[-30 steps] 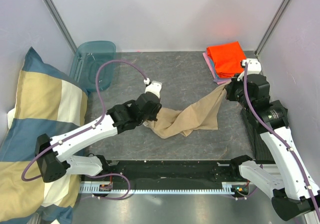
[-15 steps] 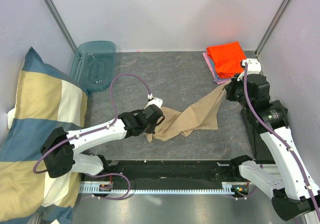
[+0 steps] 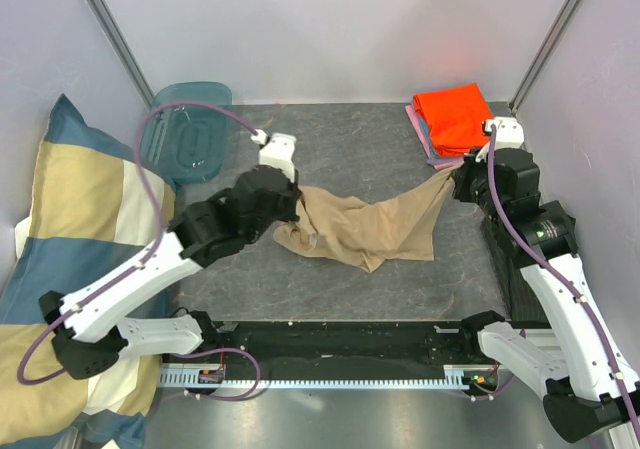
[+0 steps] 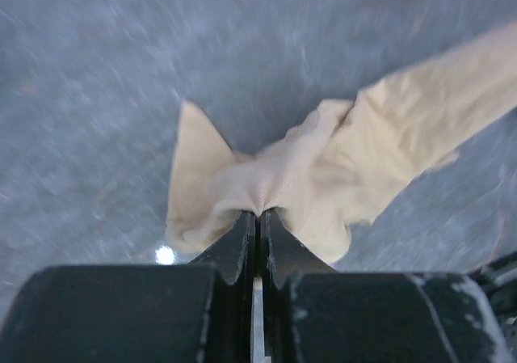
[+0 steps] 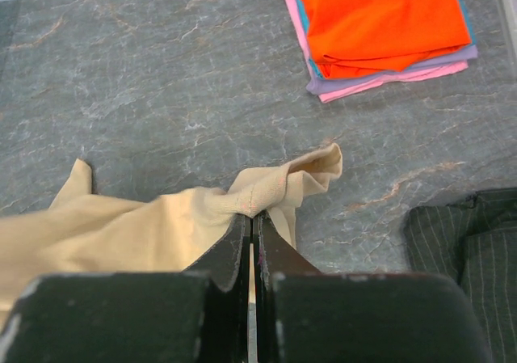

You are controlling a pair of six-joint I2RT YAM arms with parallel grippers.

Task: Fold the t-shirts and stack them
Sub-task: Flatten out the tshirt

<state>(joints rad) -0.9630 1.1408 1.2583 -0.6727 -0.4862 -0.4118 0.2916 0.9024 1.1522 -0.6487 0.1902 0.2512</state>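
Observation:
A tan t-shirt [image 3: 370,227] hangs stretched and crumpled between my two grippers over the grey table. My left gripper [image 3: 292,201] is shut on its left end; in the left wrist view the cloth [image 4: 323,177] bunches at the fingertips [image 4: 258,213]. My right gripper [image 3: 455,176] is shut on the shirt's right end [image 5: 266,197], with a fold pinched at its tips [image 5: 252,215]. A stack of folded t-shirts, orange [image 3: 452,115] on top with pink and blue under it [image 5: 380,72], lies at the back right corner.
A big blue-and-cream checked pillow [image 3: 70,259] fills the left side. A teal plastic tray [image 3: 188,129] stands at the back left. Dark striped cloth [image 5: 468,242] lies under the right arm. Walls close the table on three sides.
My left gripper has risen with the shirt's end. The right gripper has stayed still.

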